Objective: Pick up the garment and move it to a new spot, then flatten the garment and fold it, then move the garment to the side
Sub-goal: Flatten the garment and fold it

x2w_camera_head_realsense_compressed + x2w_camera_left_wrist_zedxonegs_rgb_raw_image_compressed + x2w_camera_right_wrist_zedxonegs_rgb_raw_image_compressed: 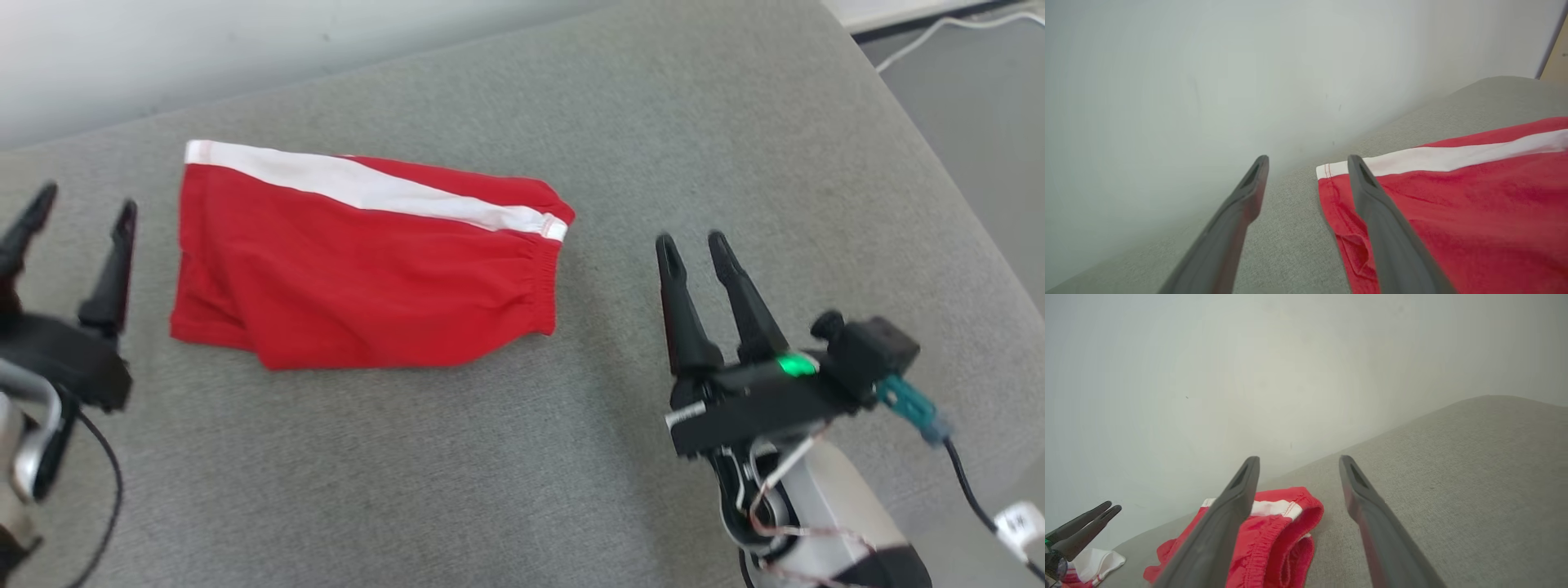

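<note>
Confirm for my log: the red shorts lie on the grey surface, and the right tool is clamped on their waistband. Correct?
No. In the head view the right tool stands open beside the waistband, touching nothing; the red shorts do lie on the grey surface.

Red shorts (pixel 367 269) with white side stripe, folded flat on grey cushion (pixel 571 490), elastic waistband rightward

Bright, even, soft light — faint shadows, no glare; wrist views blur close up and bend at edges.
</note>
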You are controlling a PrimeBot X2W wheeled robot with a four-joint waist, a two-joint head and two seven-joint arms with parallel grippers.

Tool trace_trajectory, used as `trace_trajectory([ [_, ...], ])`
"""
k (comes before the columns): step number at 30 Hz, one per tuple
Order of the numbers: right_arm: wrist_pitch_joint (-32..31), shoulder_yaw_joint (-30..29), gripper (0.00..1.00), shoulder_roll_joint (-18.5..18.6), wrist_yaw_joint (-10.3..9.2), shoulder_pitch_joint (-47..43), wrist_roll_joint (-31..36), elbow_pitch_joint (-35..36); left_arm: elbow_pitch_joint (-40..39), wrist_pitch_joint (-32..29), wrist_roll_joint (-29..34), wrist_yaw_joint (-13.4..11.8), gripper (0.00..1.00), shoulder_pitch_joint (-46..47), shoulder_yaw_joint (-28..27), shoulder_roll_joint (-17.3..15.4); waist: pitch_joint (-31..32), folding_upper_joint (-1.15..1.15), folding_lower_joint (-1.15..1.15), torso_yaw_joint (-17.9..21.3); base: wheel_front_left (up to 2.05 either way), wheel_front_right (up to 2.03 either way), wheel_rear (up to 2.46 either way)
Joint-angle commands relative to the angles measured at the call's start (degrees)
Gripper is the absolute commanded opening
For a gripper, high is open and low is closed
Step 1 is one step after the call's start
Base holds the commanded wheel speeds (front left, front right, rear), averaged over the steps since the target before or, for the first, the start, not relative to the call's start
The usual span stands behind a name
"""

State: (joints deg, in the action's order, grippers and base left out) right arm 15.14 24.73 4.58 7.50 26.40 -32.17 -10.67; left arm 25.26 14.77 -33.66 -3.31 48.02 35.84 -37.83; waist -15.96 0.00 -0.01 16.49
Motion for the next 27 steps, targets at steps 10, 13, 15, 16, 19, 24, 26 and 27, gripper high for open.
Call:
trace_trajectory([
  [10,0.2,-4.7,1.00,-1.0,-0.01,-11.2,5.9,6.7,-5.6,0.4,2.8,-1.4,1.00,-10.3,-7.5,3.7,2.5,0.00,0.01,-1.3,0.00,0.00,0.00],
  [13,0.2,-5.0,1.00,-1.2,-0.01,-12.0,6.2,7.1,-4.7,0.4,2.7,-0.9,1.00,-11.5,-8.3,5.0,2.3,0.00,0.01,-1.0,0.00,0.00,0.00],
  [15,0.2,-5.0,1.00,-1.3,-0.01,-12.0,6.3,7.2,-4.1,0.4,2.6,-0.9,1.00,-11.9,-8.4,5.5,2.1,0.00,0.01,-0.9,0.00,0.00,0.00],
  [16,0.2,-5.1,1.00,-1.3,-0.01,-12.1,6.3,7.4,-3.7,0.4,2.7,-0.6,1.00,-11.9,-8.5,6.0,2.0,0.00,0.01,-0.9,0.00,0.00,0.00],
  [19,0.2,-5.3,1.00,-1.3,-0.01,-12.3,6.5,7.3,-1.7,0.4,2.5,0.1,1.00,-11.8,-8.8,7.7,1.5,0.00,0.01,-0.7,0.00,0.00,0.00],
  [24,0.2,-5.3,1.00,-1.5,-0.01,-11.6,7.1,7.3,4.2,0.3,2.3,1.8,1.00,-10.2,-9.3,10.5,0.4,0.00,0.01,0.0,0.00,0.00,0.00],
  [26,0.2,-5.2,1.00,-1.5,-0.01,-11.4,7.2,7.2,6.2,0.3,2.3,2.3,1.00,-9.7,-9.7,11.0,0.1,0.00,0.01,0.3,0.00,0.00,0.00],
  [27,0.2,-5.2,1.00,-1.5,-0.01,-11.3,7.2,7.3,7.1,0.3,2.4,2.7,1.00,-9.4,-9.9,11.2,-0.1,0.00,0.01,0.5,0.00,0.00,0.00],
])
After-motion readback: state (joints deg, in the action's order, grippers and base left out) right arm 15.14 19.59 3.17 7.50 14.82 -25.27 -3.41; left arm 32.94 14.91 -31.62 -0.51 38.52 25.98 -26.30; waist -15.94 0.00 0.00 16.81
